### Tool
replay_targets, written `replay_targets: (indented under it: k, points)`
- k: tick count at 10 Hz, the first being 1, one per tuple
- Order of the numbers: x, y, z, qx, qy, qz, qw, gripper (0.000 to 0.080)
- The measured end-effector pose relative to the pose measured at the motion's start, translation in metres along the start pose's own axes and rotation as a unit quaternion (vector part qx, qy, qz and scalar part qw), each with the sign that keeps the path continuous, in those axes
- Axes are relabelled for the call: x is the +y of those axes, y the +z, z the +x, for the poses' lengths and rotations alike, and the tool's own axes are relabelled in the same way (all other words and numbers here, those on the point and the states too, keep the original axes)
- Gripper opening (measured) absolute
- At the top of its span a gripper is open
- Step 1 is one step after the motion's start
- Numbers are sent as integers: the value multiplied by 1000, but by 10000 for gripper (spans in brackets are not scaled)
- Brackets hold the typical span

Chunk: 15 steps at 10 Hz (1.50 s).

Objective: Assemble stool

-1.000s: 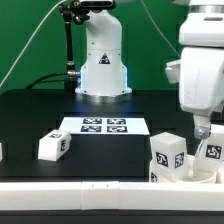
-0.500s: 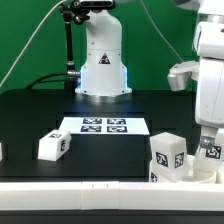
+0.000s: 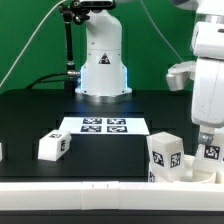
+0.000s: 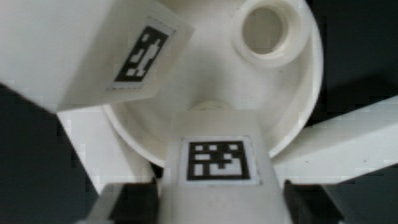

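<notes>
The round white seat (image 4: 222, 95) lies at the exterior view's right (image 3: 188, 169) by the border rail. One tagged leg (image 3: 165, 152) stands in it, also seen in the wrist view (image 4: 134, 60). One socket (image 4: 267, 28) is empty. My gripper (image 4: 228, 205) is shut on a second leg (image 4: 217, 160), held upright on the seat, with its tag facing the exterior camera (image 3: 211, 152). A third leg (image 3: 52, 146) lies loose on the table at the exterior view's left.
The marker board (image 3: 103, 125) lies mid-table before the robot base (image 3: 102, 60). The long white border rail (image 3: 90, 190) runs along the front and shows beside the seat in the wrist view (image 4: 347, 130). A white bit sits at the far left edge (image 3: 1, 150).
The arm's hand has turned. The standing leg on the seat has moved slightly left. The held leg's tag has moved slightly left.
</notes>
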State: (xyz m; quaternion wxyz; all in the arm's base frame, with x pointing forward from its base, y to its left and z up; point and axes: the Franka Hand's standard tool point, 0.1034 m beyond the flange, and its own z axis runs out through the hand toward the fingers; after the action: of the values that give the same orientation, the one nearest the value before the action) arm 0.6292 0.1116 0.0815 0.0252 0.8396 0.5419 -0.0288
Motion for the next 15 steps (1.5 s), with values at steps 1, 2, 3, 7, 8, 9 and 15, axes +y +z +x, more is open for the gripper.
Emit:
replay_targets:
  k: [1, 2, 3, 7, 8, 9, 15]
  points:
    - [1, 0, -1, 0, 2, 0, 1000, 335]
    - [3, 1, -5, 5, 33, 3, 999, 335]
    - [5, 1, -7, 14, 115, 6, 993, 335]
    - [7, 2, -8, 19, 299, 11, 954, 337]
    - [7, 2, -8, 18, 328, 12, 944, 337]
    - [7, 2, -8, 18, 367, 12, 930, 337]
    - [6, 2, -4, 36, 641, 24, 766, 337]
